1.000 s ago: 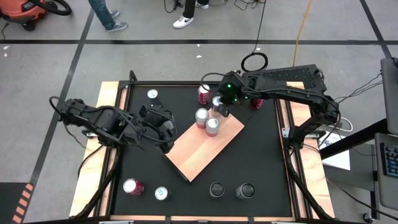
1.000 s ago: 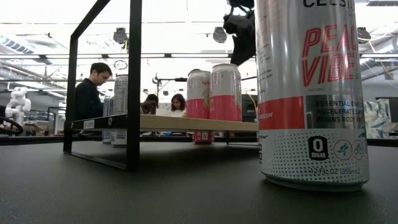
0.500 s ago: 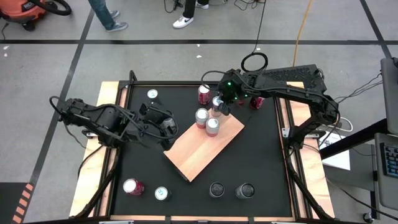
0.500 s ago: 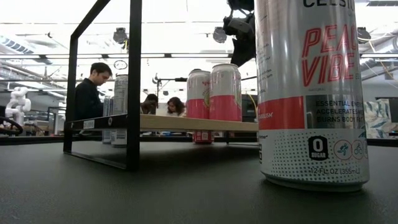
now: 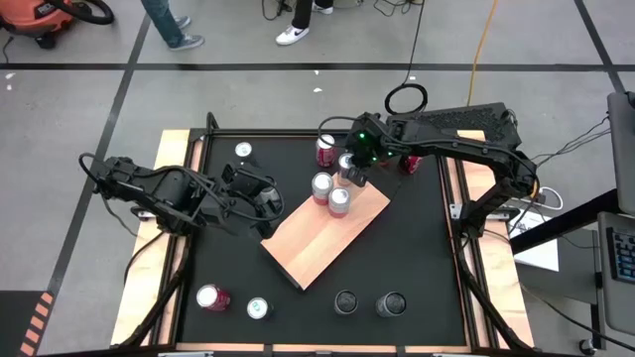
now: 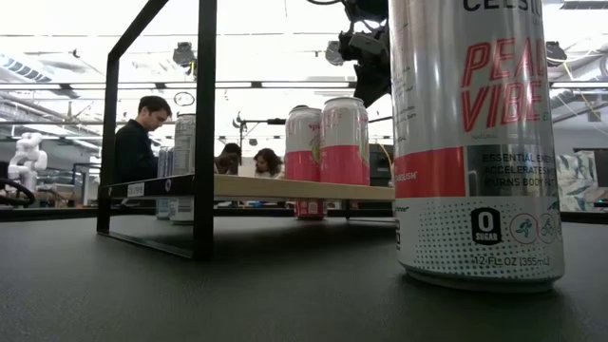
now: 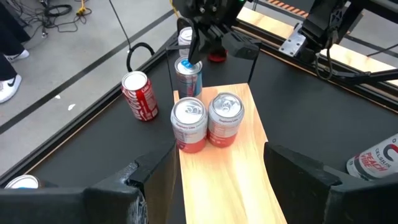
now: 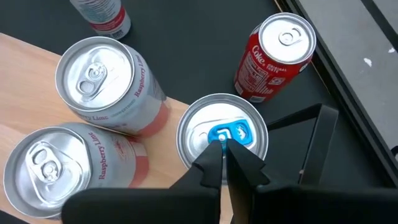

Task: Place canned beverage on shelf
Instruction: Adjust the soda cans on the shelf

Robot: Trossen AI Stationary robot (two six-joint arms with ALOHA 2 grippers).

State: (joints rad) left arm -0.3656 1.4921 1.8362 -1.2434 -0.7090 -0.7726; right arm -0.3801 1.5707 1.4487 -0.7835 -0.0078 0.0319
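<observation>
The shelf [image 5: 322,238] is a light wooden board on a black frame, set slantwise mid-table. Two pink cans [image 5: 321,185] [image 5: 339,201] stand on its far end. Just beyond them, at the shelf's far corner, is a silver canned beverage [image 8: 221,134] with a blue tab, and my right gripper [image 8: 222,149] is shut on its top. Whether its base rests on the board is hidden. My left gripper [image 7: 214,171] hovers open over the shelf's left part, nothing between its fingers. My right gripper presses on the blue pull tab [image 8: 225,132] on the can's lid with its two closed fingertips [image 8: 211,160]. The fingers come from above, slanting down from the table's far right. The can stays upright under them [image 7: 188,74]; the pink cans hide its base.
A red cola can [image 5: 325,151] stands on the black tabletop behind the shelf and a white-topped can [image 5: 243,151] at the far left. Near the front edge stand several cans [image 5: 212,297] [image 5: 259,308] [image 5: 345,301]. A tall Celsius can [image 6: 475,142] fills the low view's right.
</observation>
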